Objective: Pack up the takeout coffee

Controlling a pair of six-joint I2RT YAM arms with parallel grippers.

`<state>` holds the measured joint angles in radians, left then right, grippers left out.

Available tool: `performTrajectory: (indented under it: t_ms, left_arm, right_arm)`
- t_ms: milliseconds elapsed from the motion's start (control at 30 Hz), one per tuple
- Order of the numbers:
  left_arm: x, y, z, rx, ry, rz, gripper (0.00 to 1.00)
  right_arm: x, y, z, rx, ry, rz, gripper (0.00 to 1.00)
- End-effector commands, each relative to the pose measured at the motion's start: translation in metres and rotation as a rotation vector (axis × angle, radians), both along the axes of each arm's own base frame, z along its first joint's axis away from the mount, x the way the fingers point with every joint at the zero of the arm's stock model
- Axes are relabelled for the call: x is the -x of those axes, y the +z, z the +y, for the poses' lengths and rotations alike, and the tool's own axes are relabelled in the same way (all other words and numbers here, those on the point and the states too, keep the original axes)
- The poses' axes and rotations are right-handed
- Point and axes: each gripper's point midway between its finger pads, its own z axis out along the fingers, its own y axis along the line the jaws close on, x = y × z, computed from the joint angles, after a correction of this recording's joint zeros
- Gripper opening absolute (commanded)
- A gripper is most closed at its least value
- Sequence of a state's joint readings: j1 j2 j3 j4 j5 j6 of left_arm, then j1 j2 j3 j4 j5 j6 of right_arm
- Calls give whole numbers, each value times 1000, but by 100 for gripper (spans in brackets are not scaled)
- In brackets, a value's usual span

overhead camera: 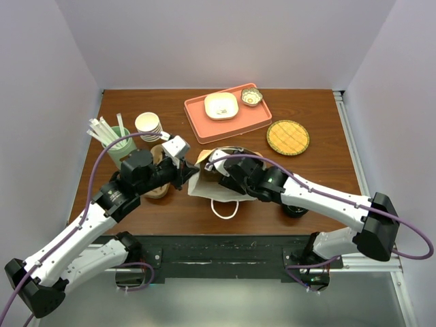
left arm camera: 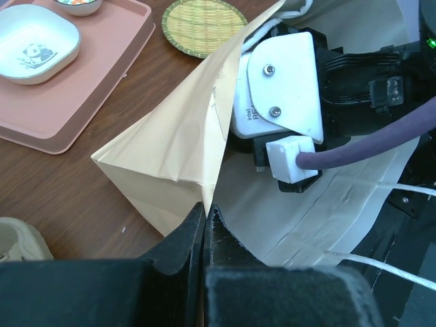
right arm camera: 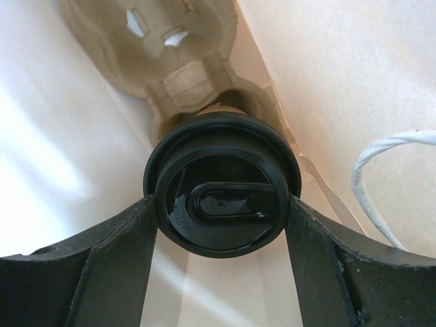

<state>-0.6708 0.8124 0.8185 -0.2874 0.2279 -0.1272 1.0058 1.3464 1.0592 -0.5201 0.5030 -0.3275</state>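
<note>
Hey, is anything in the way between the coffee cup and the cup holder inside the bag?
Nothing visible. The takeout coffee, clamped in the right gripper's jaws, is already inside the paper bag, right at the cardboard carrier's pocket. The left gripper pinches the bag's edge, holding the mouth open.

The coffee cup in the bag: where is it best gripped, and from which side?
Grip the coffee cup by its lid rim, coming through the bag's open mouth. Its body sits in a pulp tray, lid facing the mouth, so only the rim is free; the right gripper clamps it there.
</note>
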Motion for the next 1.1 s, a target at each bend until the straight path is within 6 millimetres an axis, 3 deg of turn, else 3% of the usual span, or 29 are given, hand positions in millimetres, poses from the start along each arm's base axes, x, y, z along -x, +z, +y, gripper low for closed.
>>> performTrajectory:
  t_ms: [0,33,67,133,300,467,767,967,1067]
  left_arm:
    - [13,-3,-3,-1,-52,43,16]
    - [14,3,-2,10,-42,46,40]
    - [14,4,1,4,-31,52,51]
    - [15,1,5,-17,-9,82,62]
    - [10,-9,7,-52,16,117,62]
    - [-7,6,8,-30,83,91,65]
    - [-19,28,-3,41,76,127,63]
    - [-17,32,-22,71,-10,152,58]
    - [-14,29,-32,81,-61,180,47]
  right_arm:
    - [-22,22,-1,-115,-110,-89,36]
    - [-22,19,-1,-117,-107,-85,36]
    - [-21,18,-1,-119,-102,-85,36]
    - [-20,15,-2,-124,-101,-87,36]
    - [-20,11,1,-137,-85,-90,35]
    - [-18,4,2,-132,-67,-77,34]
    - [-10,-1,-5,-134,-42,-71,33]
    - [-7,-3,-6,-135,-24,-75,32]
    - [-7,-3,-8,-131,-21,-77,32]
